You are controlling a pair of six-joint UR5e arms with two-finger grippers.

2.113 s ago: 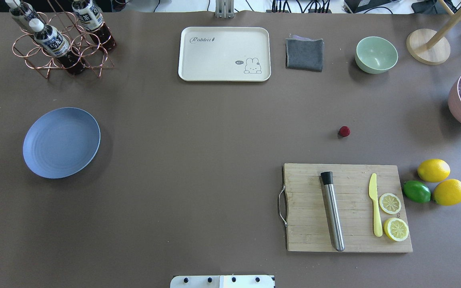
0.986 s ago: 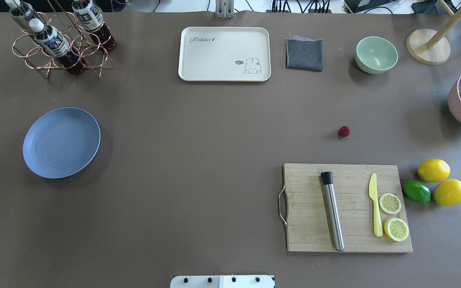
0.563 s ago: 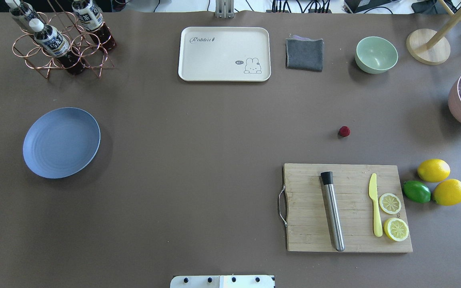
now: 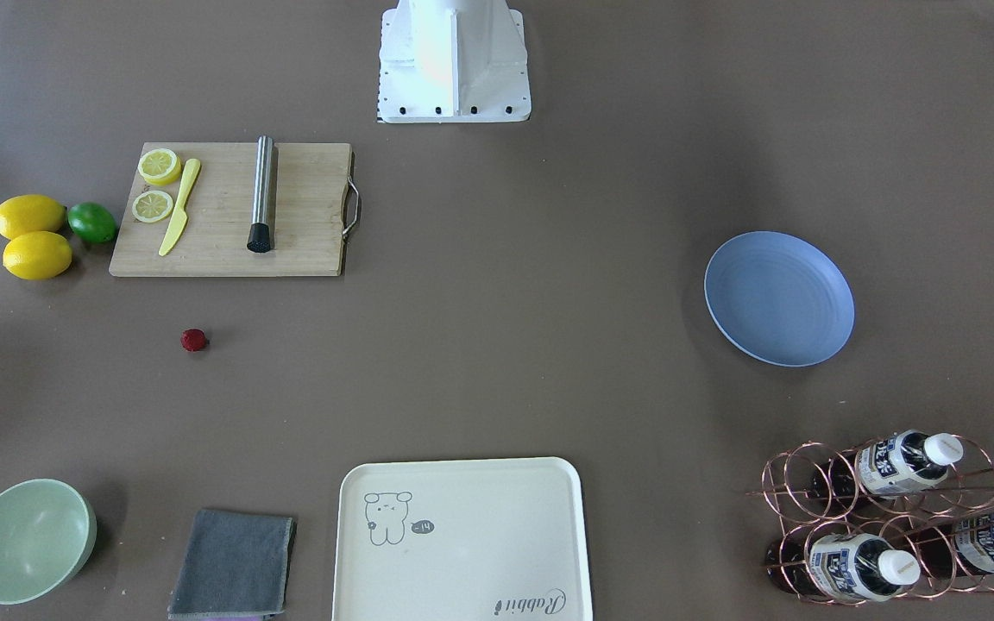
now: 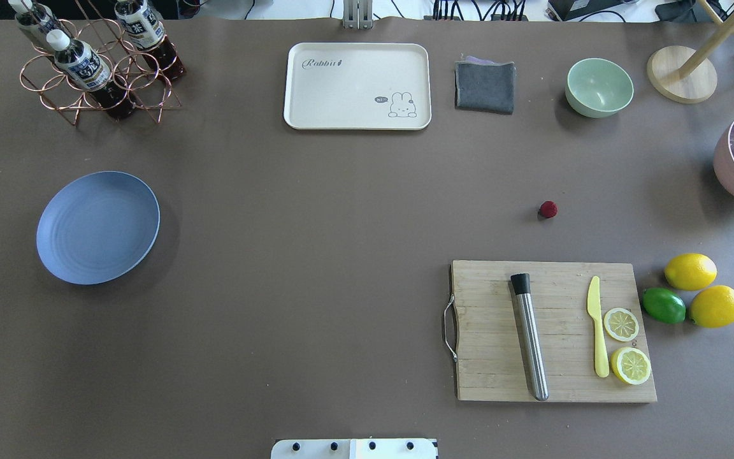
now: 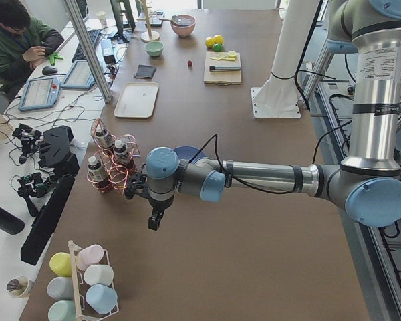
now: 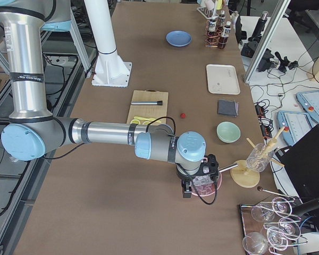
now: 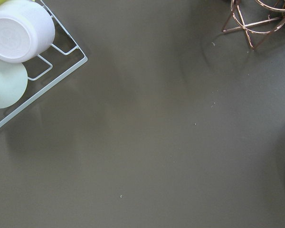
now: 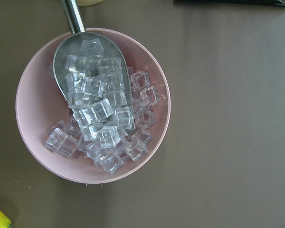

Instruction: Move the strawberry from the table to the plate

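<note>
The strawberry [image 5: 548,209], small and dark red, lies on the brown table [image 5: 316,223] just beyond the wooden cutting board [image 5: 552,331]; it also shows in the front-facing view [image 4: 194,340]. The blue-grey plate [image 5: 97,227] sits far off on the table's left side and holds nothing. Neither gripper reaches the overhead or front-facing views. In the exterior left view my left gripper [image 6: 155,221] hangs over the table's left end, past the plate. In the exterior right view my right gripper [image 7: 187,190] hangs over a pink bowl [image 9: 92,102] of ice cubes. I cannot tell whether either is open or shut.
The cutting board carries a steel muddler [image 5: 529,336], a yellow knife [image 5: 597,325] and two lemon slices. Two lemons and a lime [image 5: 663,305] lie to its right. At the far edge are a cream tray [image 5: 357,86], grey cloth [image 5: 485,86], green bowl [image 5: 599,87] and copper bottle rack [image 5: 96,64].
</note>
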